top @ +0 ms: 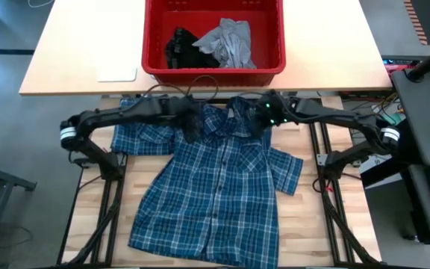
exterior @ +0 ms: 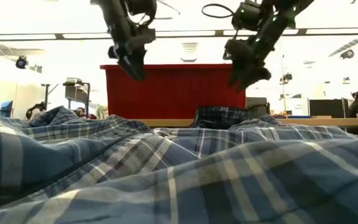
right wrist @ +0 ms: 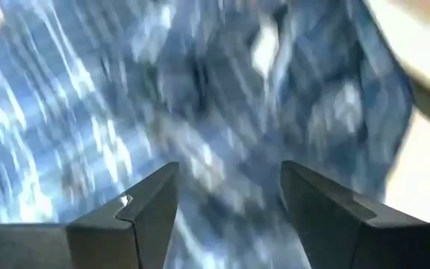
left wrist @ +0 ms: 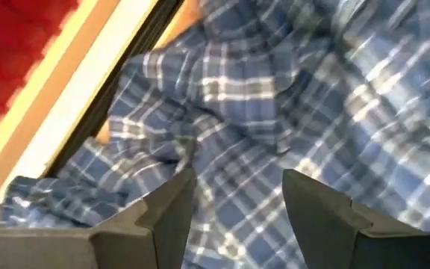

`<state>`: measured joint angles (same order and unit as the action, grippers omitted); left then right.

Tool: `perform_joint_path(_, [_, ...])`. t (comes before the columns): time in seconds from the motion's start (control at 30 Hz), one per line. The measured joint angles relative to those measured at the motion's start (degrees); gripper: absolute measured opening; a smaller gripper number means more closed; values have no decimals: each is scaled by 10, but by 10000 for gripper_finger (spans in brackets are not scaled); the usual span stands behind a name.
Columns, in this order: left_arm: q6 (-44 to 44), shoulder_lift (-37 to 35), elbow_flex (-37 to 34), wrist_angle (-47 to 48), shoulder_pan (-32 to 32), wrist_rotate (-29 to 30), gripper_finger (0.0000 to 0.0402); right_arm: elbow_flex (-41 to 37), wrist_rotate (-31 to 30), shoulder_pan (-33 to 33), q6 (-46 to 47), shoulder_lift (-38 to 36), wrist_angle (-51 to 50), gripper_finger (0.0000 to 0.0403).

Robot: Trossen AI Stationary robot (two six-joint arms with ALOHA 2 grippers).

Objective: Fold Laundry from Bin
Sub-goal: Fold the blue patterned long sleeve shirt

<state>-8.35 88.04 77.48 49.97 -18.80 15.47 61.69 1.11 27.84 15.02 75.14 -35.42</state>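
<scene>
— Where was the shirt?

— The plaid shirt (top: pixel 213 187) lay spread flat on the table (top: pixel 308 224), collar toward the red bin (top: pixel 213 71). The left gripper (top: pixel 190 128) and right gripper (top: pixel 260 119) hung just above its shoulders, fingers parted, holding nothing.

— Anything hard to see?

— The right wrist view was smeared. In the bin lay a grey T-shirt (top: pixel 230 41) and a black garment (top: pixel 179 46), crumpled. No writing was readable.

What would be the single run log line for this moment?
shirt: spread flat on table | left claw: open, above left shoulder | right claw: open, above collar | bin: holds grey and black garments
</scene>
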Motion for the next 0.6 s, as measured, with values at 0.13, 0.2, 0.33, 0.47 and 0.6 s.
perform_joint_path(0.13, [-63, -11, -35, -32, 21, -25, 190, -6, 0, -45, 25, -22, -181, 228])
perform_joint_path(0.2, [-83, -10, -69, -46, 35, -41, 190, -42, 11, -79, 58, -37, -225, 228])
perform_joint_path(0.33, [-112, -6, -151, -51, 63, -44, 190, -149, 26, -132, 133, -77, -229, 228])
perform_joint_path(0.47, [-153, -14, -213, -61, 86, -45, 190, -240, -10, -162, 148, -105, -199, 228])
perform_joint_path(0.6, [-162, -12, -248, -119, 98, -78, 190, -298, -17, -158, 135, -82, -70, 221])
